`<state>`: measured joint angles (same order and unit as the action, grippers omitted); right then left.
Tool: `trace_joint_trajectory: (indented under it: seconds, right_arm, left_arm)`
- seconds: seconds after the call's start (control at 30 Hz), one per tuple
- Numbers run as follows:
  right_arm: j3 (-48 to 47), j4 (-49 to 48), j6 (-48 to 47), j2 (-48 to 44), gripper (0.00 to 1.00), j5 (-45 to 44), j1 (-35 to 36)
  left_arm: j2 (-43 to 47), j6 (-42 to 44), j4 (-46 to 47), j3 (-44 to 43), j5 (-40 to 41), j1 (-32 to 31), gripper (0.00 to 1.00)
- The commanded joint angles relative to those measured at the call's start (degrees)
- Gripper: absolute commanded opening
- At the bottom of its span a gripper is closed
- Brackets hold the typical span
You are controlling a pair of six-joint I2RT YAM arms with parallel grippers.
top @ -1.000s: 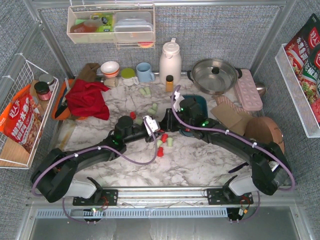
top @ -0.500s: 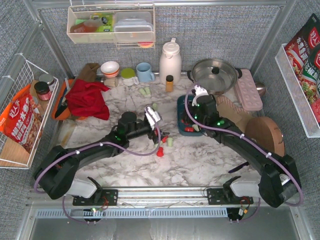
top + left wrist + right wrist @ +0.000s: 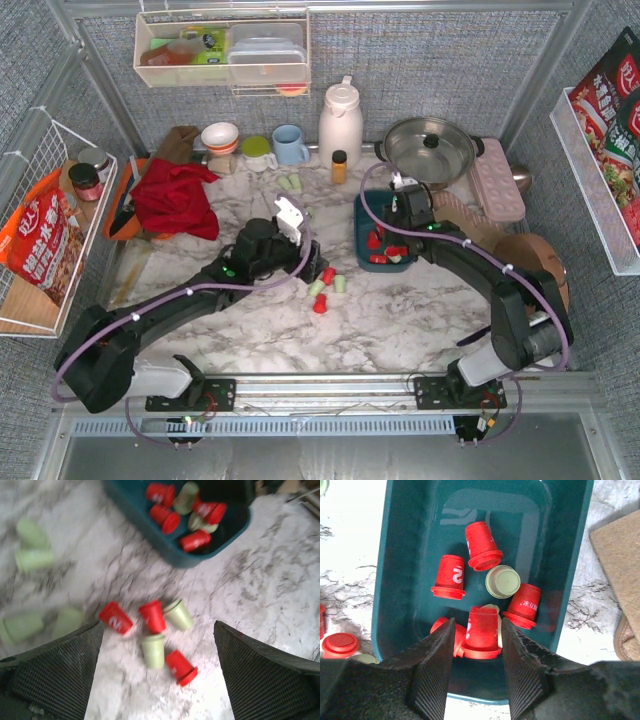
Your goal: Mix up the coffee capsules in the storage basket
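Note:
The dark teal storage basket [image 3: 362,214] [image 3: 395,555] [image 3: 131,502] holds several coffee capsules [image 3: 385,250], mostly red with two pale green ones [image 3: 503,581]. My right gripper [image 3: 388,232] [image 3: 477,625] hangs just over it, jaws parted. A red capsule [image 3: 482,637] lies below them with a small gap on each side. My left gripper [image 3: 312,266] [image 3: 157,635] stands wide open above a loose cluster of red and green capsules [image 3: 325,285] [image 3: 153,650] on the marble. More pale green ones [image 3: 290,183] [image 3: 34,560] lie further left.
An amber bottle [image 3: 339,165], a white thermos [image 3: 340,120], a steel pot [image 3: 430,150] and a pink tray [image 3: 497,180] stand behind the basket. A red cloth [image 3: 175,195] lies at the back left. A brown mat [image 3: 620,560] borders the basket's right side.
My right gripper swung from the table's middle to over the basket and its jaws widened around a red capsule. My left gripper opened wide and shifted slightly left.

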<state>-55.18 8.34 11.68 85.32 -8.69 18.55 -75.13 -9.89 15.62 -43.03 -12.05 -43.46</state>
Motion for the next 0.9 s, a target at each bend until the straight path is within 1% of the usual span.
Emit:
trace_joint_trajectory:
  seconds: [0.0,0.17,0.33,0.47,0.57,0.63,0.67,0.73,0.77,0.8,0.87]
  right_arm:
    - [-1.2,0.1,0.1,2.3,0.47,2.0,-0.2]
    - [-1.1,0.2,-0.2,2.8,0.51,2.6,-0.3]
    - [-0.2,-0.4,-0.6,2.2,0.52,2.5,-0.4]
    - [1.7,-1.9,-0.5,1.6,0.52,2.4,-0.7]
    - [2.3,-2.1,-0.4,1.3,0.52,2.7,-1.1]
    - [2.3,-1.9,-0.2,0.6,0.52,3.4,-1.3]
    - [2.5,-2.0,-0.1,0.1,0.52,3.7,-1.4]
    - [3.1,-2.5,0.1,-1.1,0.52,4.0,-1.7]
    - [3.4,-2.6,0.2,-1.7,0.52,4.2,-1.9]
    - [3.5,-2.6,0.4,-2.2,0.52,4.6,-2.0]
    - [3.8,-2.8,0.8,-3.0,0.52,5.2,-2.4]
  left_arm:
    - [0.9,-10.3,-13.1,0.4,10.2,0.0,0.99]
    - [-1.0,-19.3,-20.6,-1.1,11.0,0.0,0.99]
    - [-3.0,-28.8,-23.5,-2.1,10.1,-1.6,0.99]
    - [-6.7,-31.3,-27.7,-7.0,15.0,-7.5,0.99]
    - [-10.9,-31.7,-29.8,-10.3,17.8,-10.3,0.99]
    - [-14.3,-31.6,-31.2,-12.4,19.8,-11.6,0.96]
    - [-15.9,-31.8,-32.1,-13.5,20.9,-12.2,0.92]
    - [-18.8,-32.0,-33.7,-15.8,22.7,-13.1,0.73]
    - [-20.3,-32.1,-34.7,-17.0,23.6,-13.5,0.65]
    - [-21.8,-32.4,-35.9,-18.4,24.2,-14.0,0.60]
    - [-25.0,-32.9,-38.8,-21.7,25.2,-14.9,0.56]
